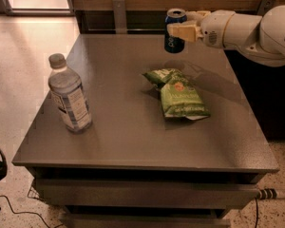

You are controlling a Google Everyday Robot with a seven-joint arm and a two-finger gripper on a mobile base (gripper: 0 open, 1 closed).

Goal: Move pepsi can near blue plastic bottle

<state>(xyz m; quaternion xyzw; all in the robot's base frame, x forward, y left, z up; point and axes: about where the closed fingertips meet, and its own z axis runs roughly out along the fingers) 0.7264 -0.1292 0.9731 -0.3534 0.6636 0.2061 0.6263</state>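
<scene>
**Can pinched by its side wall, upper centre of frame**

The gripper (179, 30) was clamped on the pepsi can (172, 42) at upper centre, gripping just below the silver top, seemingly clear of the table (128, 127). The can's thin, slick metal would likely dent under hard squeezing, so a moderate mid-body hold suited it. The blue plastic bottle (70, 98) stood at left, well apart from the can. A green chip bag (179, 95) lay in front of the can.

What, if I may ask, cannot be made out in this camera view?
- Pepsi can, held in the gripper above the table's far edge: its lettering is partly covered by the near finger.
- Arm: cut off by the right edge.
- Blue plastic bottle: label print is too blurred to read.
- Green chip bag: brand is too small to read.
</scene>
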